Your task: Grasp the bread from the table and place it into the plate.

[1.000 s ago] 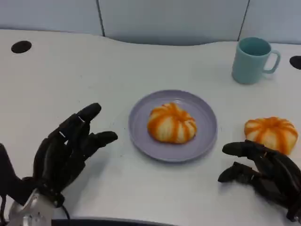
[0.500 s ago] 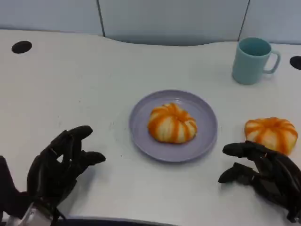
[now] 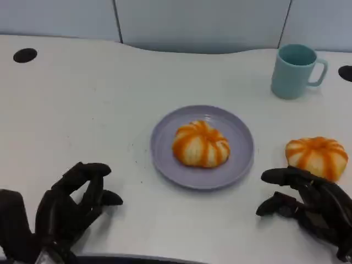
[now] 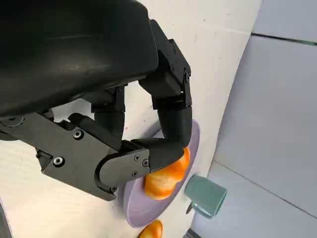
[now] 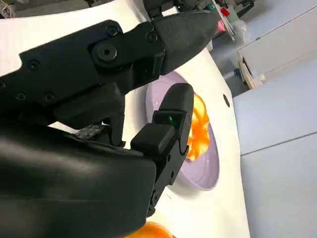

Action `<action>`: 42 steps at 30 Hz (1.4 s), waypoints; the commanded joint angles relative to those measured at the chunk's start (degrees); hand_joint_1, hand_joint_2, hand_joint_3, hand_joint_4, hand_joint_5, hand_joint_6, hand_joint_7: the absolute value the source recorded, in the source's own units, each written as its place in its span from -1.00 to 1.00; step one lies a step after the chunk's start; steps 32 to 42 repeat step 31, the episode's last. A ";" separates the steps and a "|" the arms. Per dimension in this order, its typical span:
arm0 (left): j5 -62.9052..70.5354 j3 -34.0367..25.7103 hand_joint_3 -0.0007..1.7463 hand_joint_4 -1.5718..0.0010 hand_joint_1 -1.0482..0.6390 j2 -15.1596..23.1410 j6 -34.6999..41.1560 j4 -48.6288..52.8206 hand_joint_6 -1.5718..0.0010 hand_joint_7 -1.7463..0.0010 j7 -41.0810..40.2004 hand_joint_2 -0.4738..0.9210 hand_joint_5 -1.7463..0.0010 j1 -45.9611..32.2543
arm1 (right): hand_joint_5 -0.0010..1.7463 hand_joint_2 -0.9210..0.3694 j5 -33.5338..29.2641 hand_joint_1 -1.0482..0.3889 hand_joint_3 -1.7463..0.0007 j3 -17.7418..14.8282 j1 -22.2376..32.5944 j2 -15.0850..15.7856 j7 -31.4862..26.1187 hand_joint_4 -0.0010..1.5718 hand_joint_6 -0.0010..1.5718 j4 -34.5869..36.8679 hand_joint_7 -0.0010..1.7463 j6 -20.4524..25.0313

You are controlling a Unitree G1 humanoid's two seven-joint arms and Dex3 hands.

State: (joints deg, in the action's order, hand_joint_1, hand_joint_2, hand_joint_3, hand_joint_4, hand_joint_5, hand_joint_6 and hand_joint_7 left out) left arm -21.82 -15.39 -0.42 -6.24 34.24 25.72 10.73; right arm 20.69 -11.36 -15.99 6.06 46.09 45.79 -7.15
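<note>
right hand empty, fingers apart | bread just beyond, right of plate | wrap from above, lift clear | left hand curled, empty

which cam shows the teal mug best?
Head view: the teal mug stands whole and unobstructed at the table's far right, handle visible. Left wrist view catches it small, past the plate. Right wrist view gives nothing usable.
</note>
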 commanded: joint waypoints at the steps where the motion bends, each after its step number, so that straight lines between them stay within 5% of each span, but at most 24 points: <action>1: 0.63 0.19 0.02 0.32 -0.32 0.62 -1.59 1.94 0.31 -0.53 -0.04 0.48 -0.85 0.40 | 0.27 -1.00 0.06 -0.07 0.88 -0.49 0.85 1.17 -0.53 -0.17 -0.06 0.18 -0.25 1.86; 18: 1.57 0.99 0.11 0.38 -0.37 0.60 -4.87 6.02 0.40 -0.77 1.02 0.44 -0.90 2.17 | 0.26 -1.00 -0.70 -0.14 0.92 -1.75 -2.95 3.04 2.60 -0.18 -0.04 9.50 -0.25 -3.20; 42: 1.05 0.28 0.18 0.34 -0.35 0.74 -5.13 8.40 0.32 -0.73 1.26 0.39 -0.90 4.07 | 0.22 -1.00 -1.04 -0.10 0.90 -2.44 -4.04 3.27 2.87 -0.20 -0.01 11.97 -0.32 -4.11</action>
